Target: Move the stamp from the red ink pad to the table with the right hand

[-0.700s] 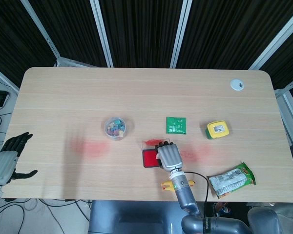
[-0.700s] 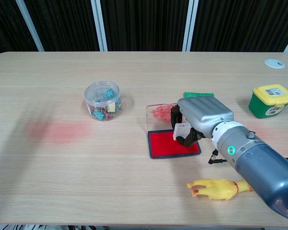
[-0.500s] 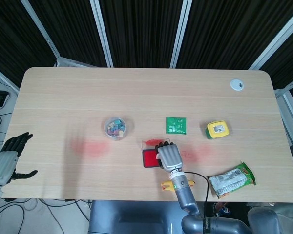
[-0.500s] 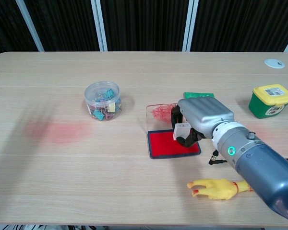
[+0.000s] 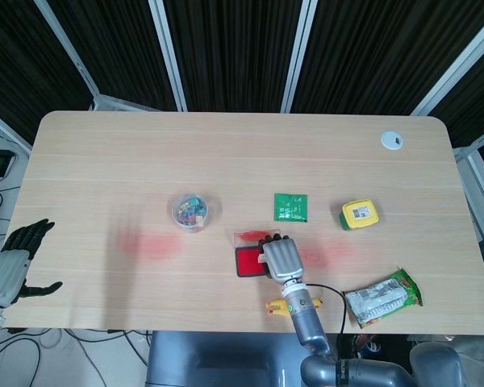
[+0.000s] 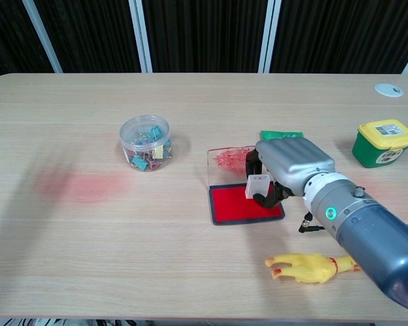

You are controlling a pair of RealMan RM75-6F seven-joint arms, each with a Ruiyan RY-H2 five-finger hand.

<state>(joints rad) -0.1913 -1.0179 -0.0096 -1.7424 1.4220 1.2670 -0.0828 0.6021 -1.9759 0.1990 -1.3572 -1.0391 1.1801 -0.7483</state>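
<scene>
A small clear stamp point(image 6: 257, 185) stands on the right part of the red ink pad point(image 6: 234, 204), whose clear lid point(image 6: 226, 160) lies open behind it. My right hand point(image 6: 290, 166) curls over the stamp from the right and grips it between thumb and fingers. From the head view the right hand point(image 5: 280, 257) covers part of the stamp and the right edge of the ink pad point(image 5: 247, 262). My left hand point(image 5: 14, 256) hangs open off the table's left edge, fingers spread.
A clear tub of binder clips point(image 6: 145, 142) stands left of the pad. A green packet point(image 6: 280, 135) lies behind my hand, a green-and-yellow box point(image 6: 383, 142) at far right. A yellow rubber chicken point(image 6: 307, 267) and a snack bag point(image 5: 382, 297) lie near the front edge.
My right hand has shifted slightly to the right over the pad, while the stamp has stayed in place. The left hand has stayed where it was.
</scene>
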